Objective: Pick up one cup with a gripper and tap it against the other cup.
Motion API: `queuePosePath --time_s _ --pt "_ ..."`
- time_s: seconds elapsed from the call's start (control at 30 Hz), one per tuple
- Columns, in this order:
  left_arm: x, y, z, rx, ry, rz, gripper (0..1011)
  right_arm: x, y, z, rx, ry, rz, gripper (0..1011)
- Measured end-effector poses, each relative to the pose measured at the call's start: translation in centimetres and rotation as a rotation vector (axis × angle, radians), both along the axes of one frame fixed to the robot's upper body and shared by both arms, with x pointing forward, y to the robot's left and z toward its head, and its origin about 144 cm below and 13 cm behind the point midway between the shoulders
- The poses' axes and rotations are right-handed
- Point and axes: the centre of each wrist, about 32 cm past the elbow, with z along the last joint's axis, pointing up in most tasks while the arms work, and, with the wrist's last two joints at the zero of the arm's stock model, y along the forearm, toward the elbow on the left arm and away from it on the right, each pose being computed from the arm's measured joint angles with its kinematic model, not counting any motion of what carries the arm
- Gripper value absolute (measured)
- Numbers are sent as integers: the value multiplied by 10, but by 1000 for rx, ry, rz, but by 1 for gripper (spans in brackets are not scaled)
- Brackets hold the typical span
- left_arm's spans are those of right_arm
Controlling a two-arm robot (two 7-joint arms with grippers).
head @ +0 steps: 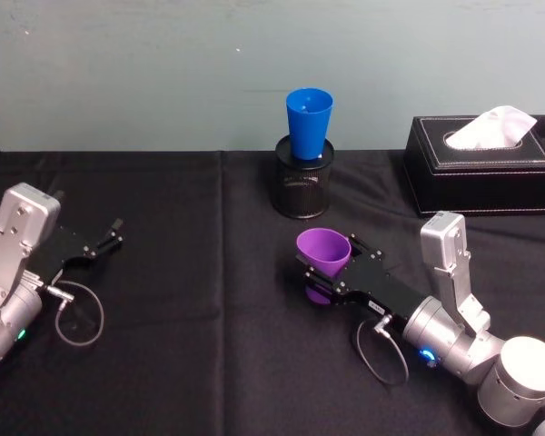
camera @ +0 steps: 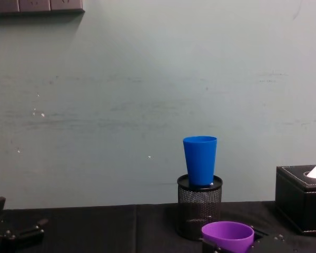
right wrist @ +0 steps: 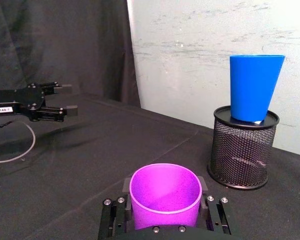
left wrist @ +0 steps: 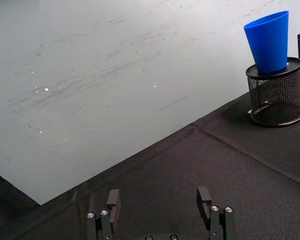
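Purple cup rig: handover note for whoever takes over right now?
Right gripper: shut on the purple cup, upright, near the table's middle.
Left gripper: open, empty, resting at the table's left.
Blue cup: upright on the black mesh pen holder at the back, apart from the purple cup.
Done: pickup grasp.
Left: let go of the purple cup.

smooth purple plastic cup point(right wrist: 165, 194) with a slight sheen, glossy blue plastic cup point(right wrist: 254, 87), black wire mesh pen holder point(right wrist: 244, 148), matt black cloth on the table point(head: 191, 300), leathery stitched tissue box point(head: 483, 165), scuffed painted wall point(camera: 147, 95)
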Motion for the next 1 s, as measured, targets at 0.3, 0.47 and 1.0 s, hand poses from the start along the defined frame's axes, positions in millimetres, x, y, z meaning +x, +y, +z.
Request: queuePosePath --time_s 0.3,0.47,1.0 --pt "0 0 0 0 0 0 1000 0 0 0 2 0 0 726" --pt "0 0 0 0 0 0 1000 0 0 0 4 0 -1 803" --pt "0 0 0 0 0 0 1000 0 0 1 8 -12 0 1003"
